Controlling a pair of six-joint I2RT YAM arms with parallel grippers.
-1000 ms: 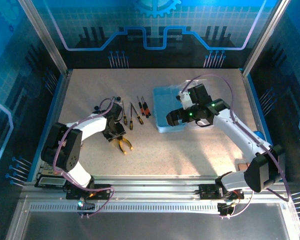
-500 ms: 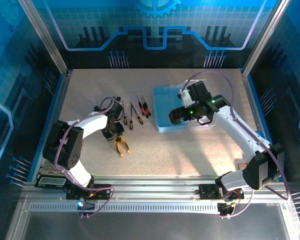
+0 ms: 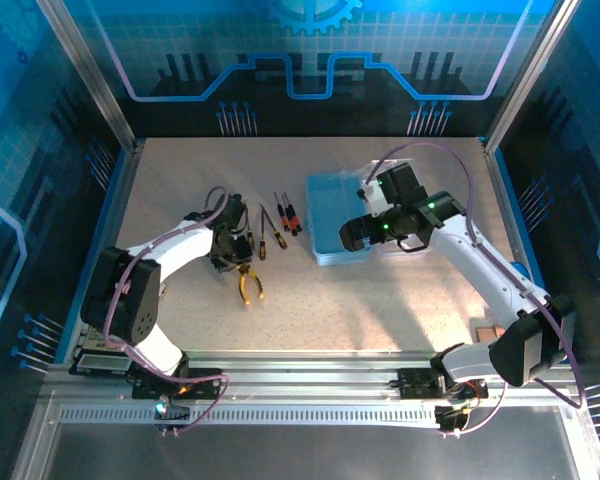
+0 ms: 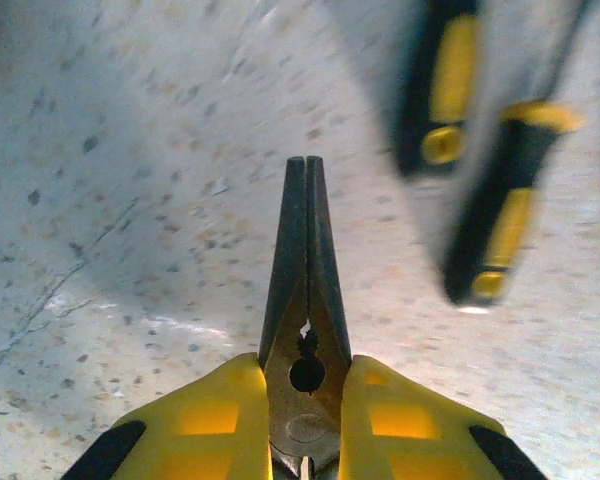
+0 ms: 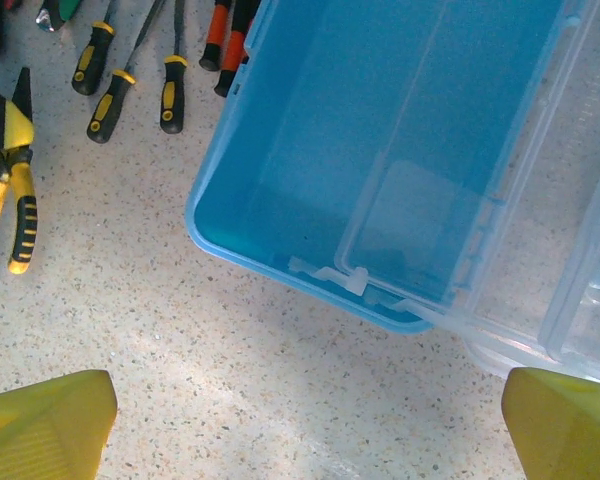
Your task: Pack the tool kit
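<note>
The pale-blue box of the tool kit stands open and empty at mid-table, its blue tub and clear lid seen from above. Yellow-handled pliers lie left of it, nose pointing away. My left gripper is shut on the pliers at their pivot, the yellow fingers pressed to both sides. Screwdrivers lie in a row just beyond, and they look blurred from the left wrist. My right gripper hangs open over the near part of the blue tub with nothing between its fingers.
A grey calculator sits by the left arm's base. A small copper-coloured piece lies near the right arm's base. Aluminium posts and blue panels wall the table. Bare tabletop stretches in front of the box.
My left gripper has closed on the pliers, which turned and shifted slightly to the right. The right arm barely moved and stays open.
</note>
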